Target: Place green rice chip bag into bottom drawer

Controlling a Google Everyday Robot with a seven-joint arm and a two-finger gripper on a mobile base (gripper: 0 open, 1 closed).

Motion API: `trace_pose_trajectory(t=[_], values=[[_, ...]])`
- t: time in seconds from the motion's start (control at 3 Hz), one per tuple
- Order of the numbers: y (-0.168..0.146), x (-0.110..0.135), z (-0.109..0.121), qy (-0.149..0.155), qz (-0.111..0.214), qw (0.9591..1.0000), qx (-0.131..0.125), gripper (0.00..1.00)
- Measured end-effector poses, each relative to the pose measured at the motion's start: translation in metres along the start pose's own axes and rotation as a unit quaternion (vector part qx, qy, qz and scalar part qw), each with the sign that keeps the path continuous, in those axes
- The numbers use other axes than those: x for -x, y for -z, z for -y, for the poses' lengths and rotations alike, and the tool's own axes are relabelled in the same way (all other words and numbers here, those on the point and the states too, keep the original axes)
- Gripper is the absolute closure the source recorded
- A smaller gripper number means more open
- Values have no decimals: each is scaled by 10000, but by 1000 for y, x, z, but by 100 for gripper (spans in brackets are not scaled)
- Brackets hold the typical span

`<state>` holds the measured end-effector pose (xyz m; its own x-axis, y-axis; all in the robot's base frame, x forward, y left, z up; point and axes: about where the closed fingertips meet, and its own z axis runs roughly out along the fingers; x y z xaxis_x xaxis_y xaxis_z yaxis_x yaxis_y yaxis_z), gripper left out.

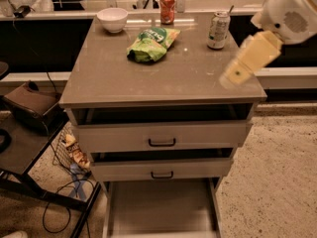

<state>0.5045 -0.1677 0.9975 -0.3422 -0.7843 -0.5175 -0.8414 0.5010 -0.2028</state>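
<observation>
The green rice chip bag [152, 43] lies crumpled on the grey cabinet top [163, 78], toward the back and middle. The bottom drawer [161, 209] is pulled out at the foot of the cabinet, and its pale floor shows bare. My gripper [234, 75] hangs from the cream arm at the right, above the top's right front part. It is well right of the bag, apart from it, and holds nothing that I can see.
A white bowl [113, 19], a red can [167, 7] and a silver can with a straw [218, 29] stand along the back of the top. Two upper drawers with black handles [162, 143] are slightly ajar. A wire basket [69, 152] and cables lie on the floor at the left.
</observation>
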Motion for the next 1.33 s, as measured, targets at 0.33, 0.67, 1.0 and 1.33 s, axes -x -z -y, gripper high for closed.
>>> trace_pose_trajectory(t=[0.33,0.67,1.0,1.33], values=[[1,43,30,-813,624,9938,-421,0],[-4,72,53,-1507,840,9834,-552,0],[-2,77,53,-1943,892,9755,-517,0],[-4,79,56,-1970,881,9750,-522,0]])
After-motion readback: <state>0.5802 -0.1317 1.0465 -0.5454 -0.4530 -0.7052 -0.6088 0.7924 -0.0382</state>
